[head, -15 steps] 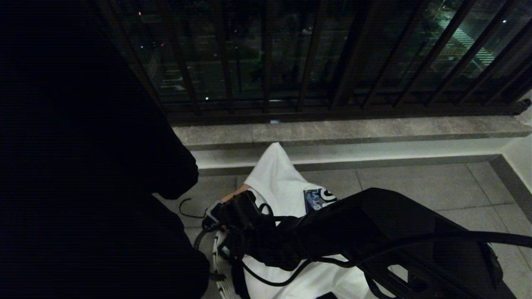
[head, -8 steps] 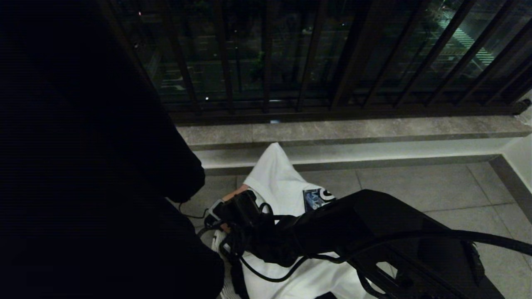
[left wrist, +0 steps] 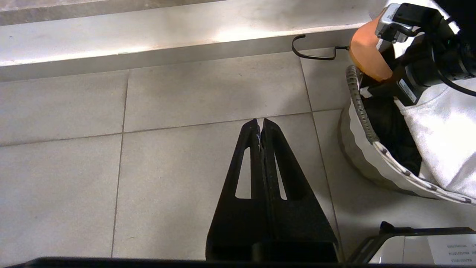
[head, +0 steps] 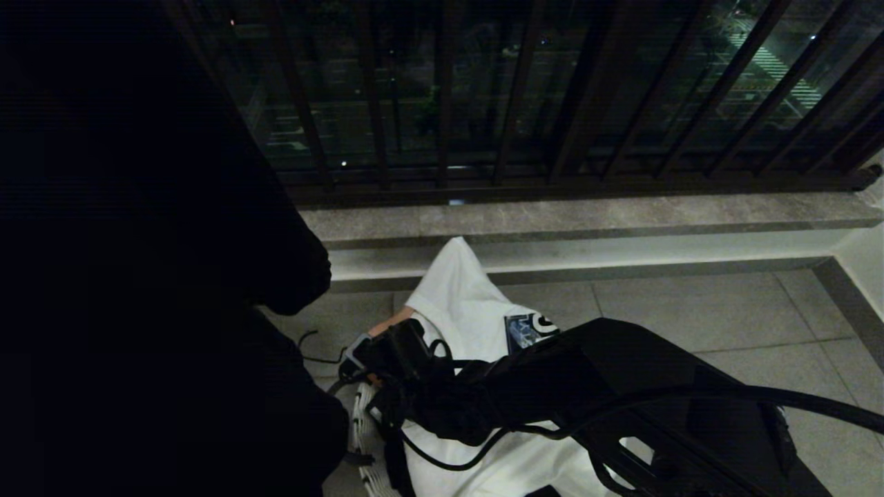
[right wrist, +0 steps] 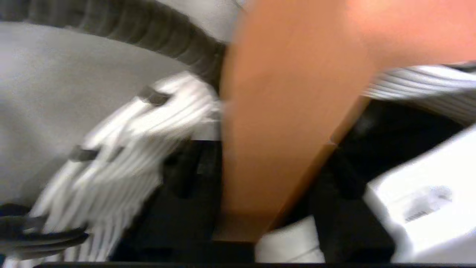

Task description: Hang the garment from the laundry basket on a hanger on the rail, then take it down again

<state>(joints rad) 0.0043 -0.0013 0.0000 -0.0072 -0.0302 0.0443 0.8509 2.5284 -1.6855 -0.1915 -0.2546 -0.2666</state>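
The head view looks steeply down from above at the grey tiled floor (head: 690, 310) before the dark brown window bars (head: 442, 103). The left wrist view sits low over that floor, facing the pale step. The right wrist view is pressed very close against an orange wooden hanger (right wrist: 290, 123). All three share the small round black-and-white laundry basket (left wrist: 372, 163)

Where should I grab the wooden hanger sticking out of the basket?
Grip the hanger's broad orange wooden shoulder, which juts above the laundry basket rim, coming from above, where the right gripper is. Its thin wire hook lies over the floor; the white garment covers the rest.
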